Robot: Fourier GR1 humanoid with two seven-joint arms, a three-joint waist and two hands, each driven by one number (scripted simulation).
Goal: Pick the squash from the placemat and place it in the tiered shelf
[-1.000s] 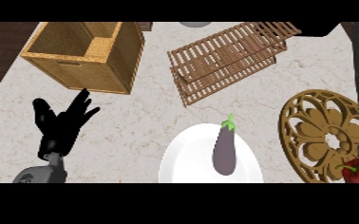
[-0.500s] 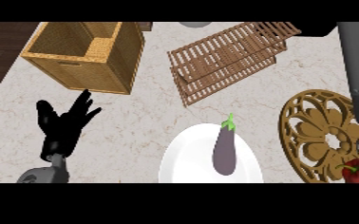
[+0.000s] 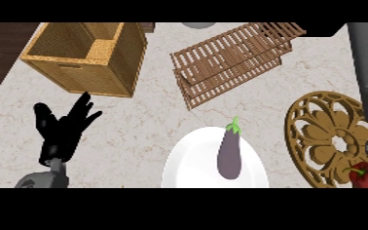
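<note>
A purple eggplant (image 3: 229,153) with a green stem lies lengthwise on a white plate (image 3: 185,164) at the lower middle. No squash shows. The wooden slatted tiered shelf (image 3: 230,61) lies tilted on the counter above the plate. My left hand (image 3: 63,129) rests open at the lower left with its fingers up, well apart from the plate and holding nothing. My right hand does not show.
A wicker basket (image 3: 119,61) stands at the upper left. An ornate round wooden mat (image 3: 327,139) lies at the right, with a red item (image 3: 358,174) at its lower edge. A dark grey bar (image 3: 358,63) runs down the right edge. Marble counter lies between hand and plate.
The dark grey bar at the right edge has come into view and reaches further down. My left hand and the eggplant have stayed where they were.
</note>
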